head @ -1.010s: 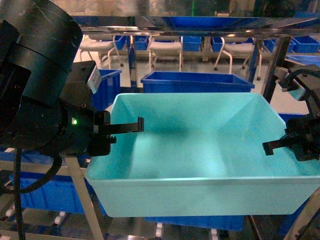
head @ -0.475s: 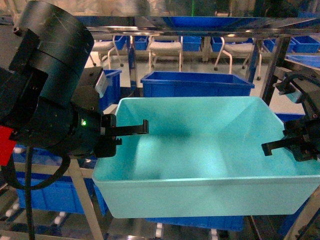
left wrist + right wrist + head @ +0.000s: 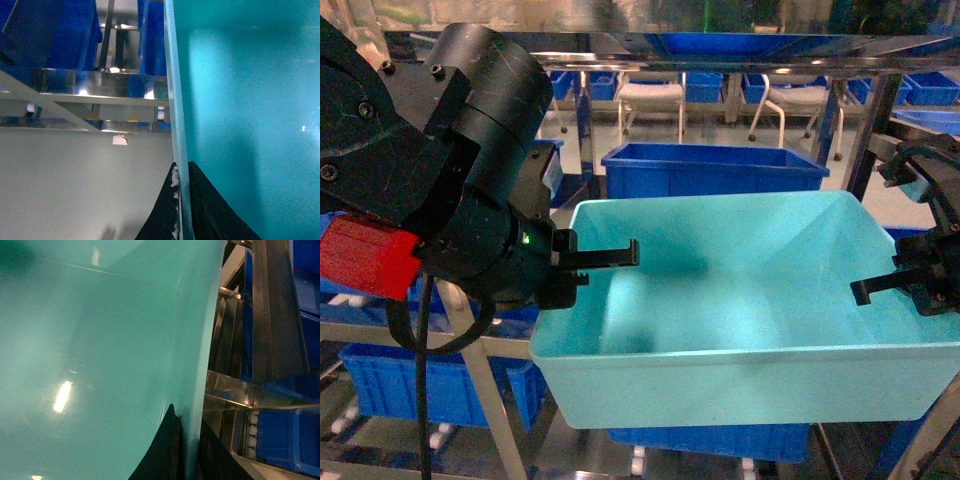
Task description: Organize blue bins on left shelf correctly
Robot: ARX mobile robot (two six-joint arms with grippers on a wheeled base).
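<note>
The light turquoise blue bin (image 3: 740, 300) hangs in mid-air in front of the left shelf (image 3: 720, 45), a steel rack with roller tracks. My left gripper (image 3: 605, 258) is shut on the bin's left wall, one finger inside and one outside. My right gripper (image 3: 880, 288) is shut on the right wall in the same way. The left wrist view has the bin's rim (image 3: 176, 100) running down between the left gripper's (image 3: 181, 200) black fingers. In the right wrist view the bin wall (image 3: 100, 340) is pinched by the right gripper (image 3: 190, 445). The bin is empty.
A dark blue tub (image 3: 715, 165) sits on the rack just behind the bin, and another (image 3: 410, 385) lies lower left. A slanted steel post (image 3: 485, 390) stands under my left arm. Chairs (image 3: 650, 95) are beyond the rack. White rollers (image 3: 252, 430) border a blue tub (image 3: 285, 440).
The bin and my left arm have shifted to the right, the bin's left end moving most. My right gripper has barely moved. Both grips are unchanged.
</note>
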